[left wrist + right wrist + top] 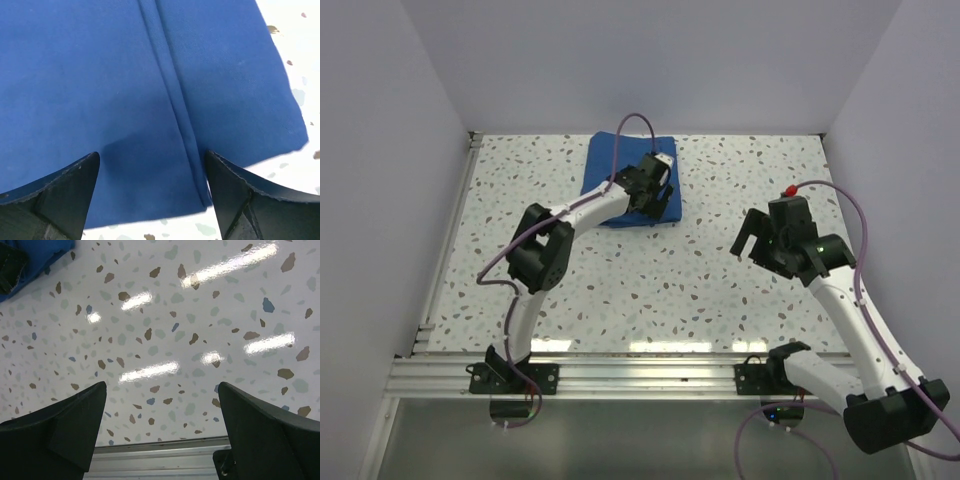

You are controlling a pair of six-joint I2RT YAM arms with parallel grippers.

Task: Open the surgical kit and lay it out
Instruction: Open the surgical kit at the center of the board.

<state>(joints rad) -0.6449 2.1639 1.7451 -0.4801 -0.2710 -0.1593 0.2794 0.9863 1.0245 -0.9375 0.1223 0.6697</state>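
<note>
The surgical kit is a folded royal-blue cloth wrap lying at the back middle of the speckled table. The steel tray, tweezers and scissors are hidden. My left gripper is open and hovers just over the wrap's near right part. In the left wrist view the cloth fills most of the frame, and a folded hem runs down to its near edge between my open left gripper. My right gripper is open and empty over bare table, right of the wrap. The wrap's corner shows in the right wrist view, far from that gripper.
An aluminium rail runs along the table's near edge and also shows in the right wrist view. Another rail borders the left side. Pale walls enclose the back and both sides.
</note>
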